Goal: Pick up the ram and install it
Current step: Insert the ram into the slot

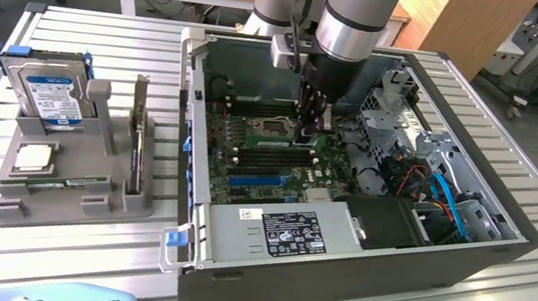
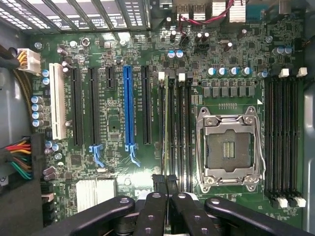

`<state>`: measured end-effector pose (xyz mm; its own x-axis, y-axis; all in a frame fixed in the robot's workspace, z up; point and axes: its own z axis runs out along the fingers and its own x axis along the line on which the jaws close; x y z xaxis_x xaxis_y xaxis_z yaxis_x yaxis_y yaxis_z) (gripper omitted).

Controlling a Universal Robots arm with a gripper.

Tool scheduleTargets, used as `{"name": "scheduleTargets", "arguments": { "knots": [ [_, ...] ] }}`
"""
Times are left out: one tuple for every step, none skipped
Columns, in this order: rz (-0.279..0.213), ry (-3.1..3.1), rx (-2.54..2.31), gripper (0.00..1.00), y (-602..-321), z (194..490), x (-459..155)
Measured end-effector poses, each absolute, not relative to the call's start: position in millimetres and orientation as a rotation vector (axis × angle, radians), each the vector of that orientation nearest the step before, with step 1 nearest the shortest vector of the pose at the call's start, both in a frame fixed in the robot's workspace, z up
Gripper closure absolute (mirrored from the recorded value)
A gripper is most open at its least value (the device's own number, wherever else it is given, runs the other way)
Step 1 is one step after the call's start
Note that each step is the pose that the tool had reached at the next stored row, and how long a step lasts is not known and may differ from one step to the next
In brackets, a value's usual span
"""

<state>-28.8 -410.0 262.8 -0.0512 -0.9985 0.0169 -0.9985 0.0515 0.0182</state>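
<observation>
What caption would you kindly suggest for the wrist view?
The gripper holds the ram edge-on at the memory slots beside the empty processor socket.

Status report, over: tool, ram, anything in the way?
Tool shut on the thin green ram stick. Stick edge-on over the black memory slots, beside the silver processor socket. No obstruction seen.

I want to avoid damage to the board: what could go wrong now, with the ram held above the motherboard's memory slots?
1. The gripper holds the ram edge-on above the black memory slots. If it is not lined up with one slot, pressing down could bend it or miss.
2. The open processor socket lies right beside these slots, so a sideways slip might strike its bare contacts.
</observation>
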Motion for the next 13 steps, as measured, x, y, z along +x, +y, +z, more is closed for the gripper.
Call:
{"name": "scheduleTargets", "arguments": {
  "knots": [
    [-0.002,-2.261,2.145,0.89,-410.0,262.0,-28.9],
    [-0.002,-2.262,2.144,0.89,-409.9,261.2,-28.9],
    [-0.003,-2.264,2.143,0.89,-409.9,260.4,-29.0],
    [-0.003,-2.265,2.141,0.89,-409.8,259.6,-29.0],
    [-0.003,-2.266,2.14,0.89,-409.8,258.8,-29.0],
    [-0.003,-2.267,2.139,0.89,-409.8,258.1,-29.0],
    [-0.003,-2.268,2.138,0.89,-409.8,257.4,-29.1],
    [-0.003,-2.269,2.137,0.89,-409.8,256.8,-29.1],
    [-0.003,-2.269,2.137,0.89,-409.8,256.2,-29.1],
    [-0.003,-2.27,2.136,0.89,-409.8,255.7,-29.1],
    [-0.003,-2.27,2.136,0.89,-409.8,255.4,-29.1],
    [-0.003,-2.27,2.136,0.89,-409.8,255.2,-29.1],
    [-0.003,-2.27,2.136,0.89,-409.8,254.7,-29.1]
  ]
}}
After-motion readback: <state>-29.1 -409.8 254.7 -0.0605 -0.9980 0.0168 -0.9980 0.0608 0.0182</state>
